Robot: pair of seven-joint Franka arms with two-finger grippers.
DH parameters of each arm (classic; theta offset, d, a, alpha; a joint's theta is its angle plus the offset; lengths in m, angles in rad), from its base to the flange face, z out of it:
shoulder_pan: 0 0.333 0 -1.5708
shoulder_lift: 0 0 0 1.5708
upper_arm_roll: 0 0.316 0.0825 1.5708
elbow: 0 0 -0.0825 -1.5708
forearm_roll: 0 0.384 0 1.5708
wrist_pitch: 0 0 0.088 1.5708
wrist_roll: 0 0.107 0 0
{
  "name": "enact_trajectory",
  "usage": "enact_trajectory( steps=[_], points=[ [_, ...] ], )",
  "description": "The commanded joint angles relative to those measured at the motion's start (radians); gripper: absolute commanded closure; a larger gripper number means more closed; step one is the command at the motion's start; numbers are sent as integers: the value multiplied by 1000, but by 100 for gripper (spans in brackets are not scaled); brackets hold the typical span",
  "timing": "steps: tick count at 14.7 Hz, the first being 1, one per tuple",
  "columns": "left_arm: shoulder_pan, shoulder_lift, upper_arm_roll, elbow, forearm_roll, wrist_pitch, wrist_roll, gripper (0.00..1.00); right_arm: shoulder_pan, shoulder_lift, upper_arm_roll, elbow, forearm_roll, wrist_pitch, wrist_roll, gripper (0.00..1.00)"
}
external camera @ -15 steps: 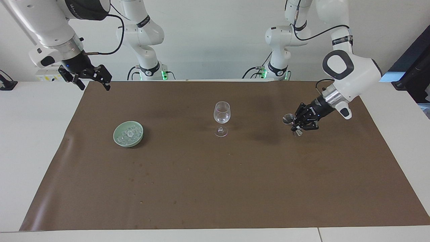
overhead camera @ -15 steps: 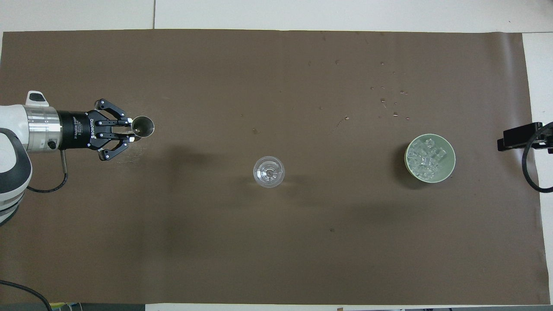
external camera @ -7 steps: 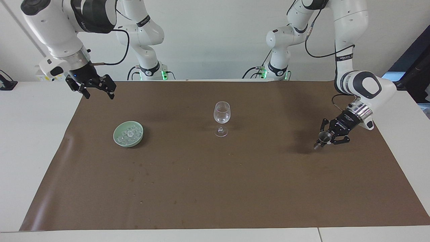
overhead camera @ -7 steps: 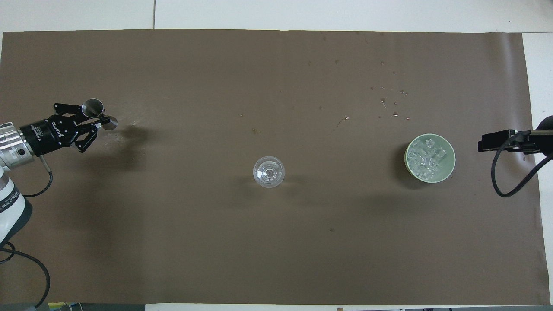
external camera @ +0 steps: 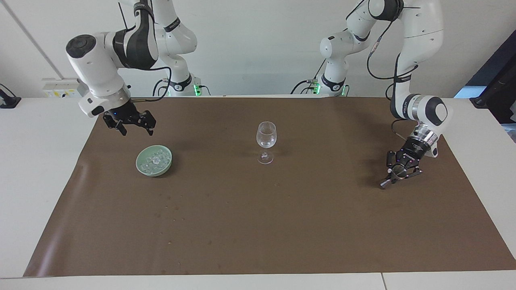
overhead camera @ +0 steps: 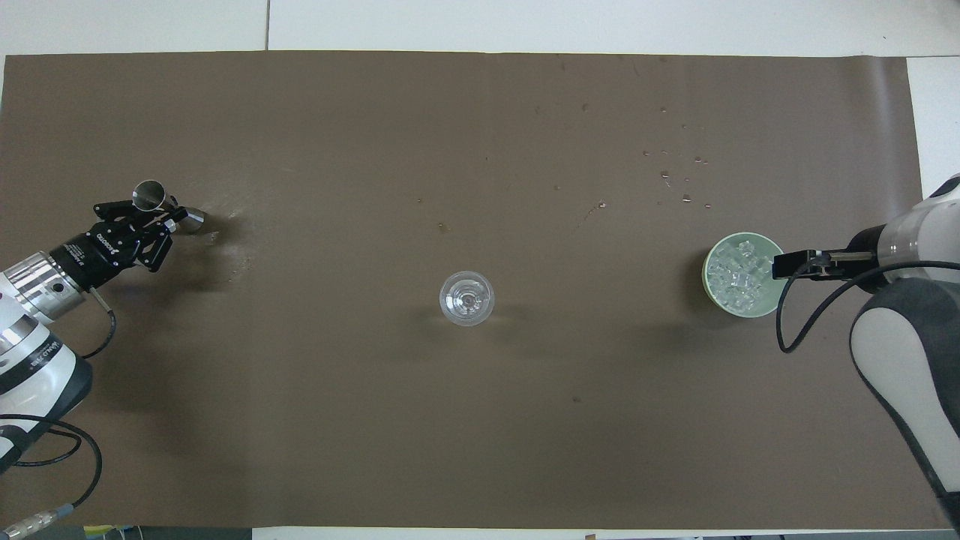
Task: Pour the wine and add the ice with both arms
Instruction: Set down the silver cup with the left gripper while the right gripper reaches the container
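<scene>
Ice (external camera: pixel 154 158) — slick, light chunks; pinch one across flat faces. Right hand (external camera: pixel 133 125) open, empty, at the bowl's (external camera: pixel 141 166) three o'clock; left hand (external camera: pixel 397 176) seemingly grips the jigger (overhead camera: pixel 157 201).

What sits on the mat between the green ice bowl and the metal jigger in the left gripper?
Only the wine glass stands between the bowl and the jigger held by the left gripper; the overhead view shows it plainly.
</scene>
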Motion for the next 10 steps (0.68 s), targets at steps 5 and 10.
enact_trajectory(
  steps=[5, 10],
  points=[
    [40, -23, -11, -52, -72, 20, 38, 77, 28, 83, 0, -90, 10, 195, -44, 31],
    [39, -29, -10, -51, -56, 5, 28, 0, 37, 114, -2, -122, 10, 259, -56, 31]
  ],
)
